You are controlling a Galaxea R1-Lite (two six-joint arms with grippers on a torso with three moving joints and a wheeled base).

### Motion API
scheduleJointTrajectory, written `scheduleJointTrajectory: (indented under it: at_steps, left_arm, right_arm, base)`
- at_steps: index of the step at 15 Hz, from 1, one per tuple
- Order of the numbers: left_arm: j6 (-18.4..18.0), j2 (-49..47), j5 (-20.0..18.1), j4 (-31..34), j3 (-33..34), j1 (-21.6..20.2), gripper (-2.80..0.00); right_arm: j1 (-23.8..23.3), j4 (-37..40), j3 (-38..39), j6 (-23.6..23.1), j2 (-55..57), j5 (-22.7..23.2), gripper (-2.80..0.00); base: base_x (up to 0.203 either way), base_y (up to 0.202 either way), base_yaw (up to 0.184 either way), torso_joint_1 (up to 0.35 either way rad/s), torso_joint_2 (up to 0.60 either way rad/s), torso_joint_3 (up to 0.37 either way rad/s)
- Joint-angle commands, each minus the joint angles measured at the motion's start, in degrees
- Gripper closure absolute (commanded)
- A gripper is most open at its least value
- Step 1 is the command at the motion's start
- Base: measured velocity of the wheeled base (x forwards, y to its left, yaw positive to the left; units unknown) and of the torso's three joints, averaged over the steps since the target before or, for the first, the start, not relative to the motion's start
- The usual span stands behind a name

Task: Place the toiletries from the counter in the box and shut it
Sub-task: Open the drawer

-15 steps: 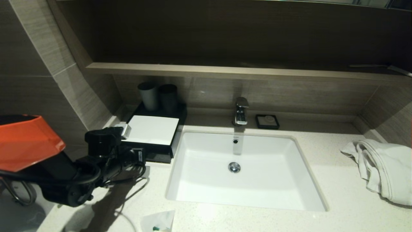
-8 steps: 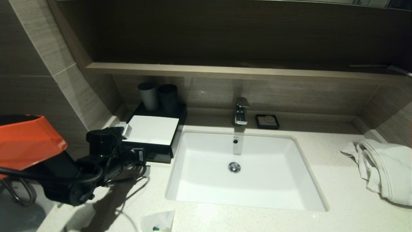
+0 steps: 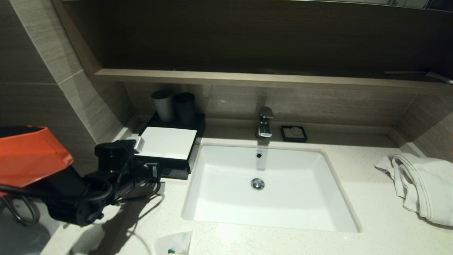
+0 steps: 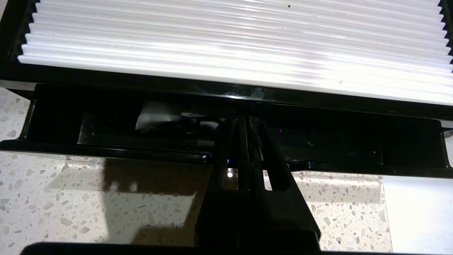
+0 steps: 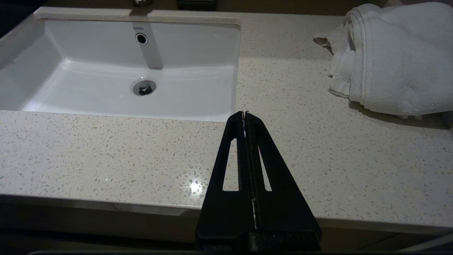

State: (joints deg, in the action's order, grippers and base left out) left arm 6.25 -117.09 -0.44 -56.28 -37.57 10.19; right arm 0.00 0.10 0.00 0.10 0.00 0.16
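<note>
At the near edge of the counter, left of the sink, one sachet of the toiletries is seen, partly cut off by the frame; it is judged light, crinkly and slippery, so it is best pinched at a flat sealed margin rather than over the small green item inside. The right gripper is parked off the near edge, right of the sink, with its fingers pressed together on nothing. Further back, toward the left rear corner of the counter, the left gripper is held tilted at the front of the box, fingers together, its tips at the partly pulled-out drawer; whether the handle is clamped cannot be told. Something white is seen inside the drawer. The drawer is judged rigid and light, sliding freely; it is best pushed squarely at mid-front. Two cups stand on the box rear.
</note>
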Motion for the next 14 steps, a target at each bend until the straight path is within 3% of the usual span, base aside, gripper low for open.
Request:
scheduleJointTrajectory:
  at_steps: [1, 14]
  left_arm:
    - [0.07, 0.02, 0.0, -0.14, 0.13, 0.0, 0.0]
    - [-0.01, 1.08, -0.09, 0.56, 2.94, 0.09, 0.0]
  right_arm:
    - [0.0, -0.01, 0.0, -0.01, 0.0, 0.02, 0.0]
    - [0.0, -0.01, 0.0, -0.01, 0.0, 0.02, 0.0]
  base:
    - [0.0, 0.0, 0.0, 0.0, 0.0, 0.0]
    - [0.0, 0.0, 0.0, 0.0, 0.0, 0.0]
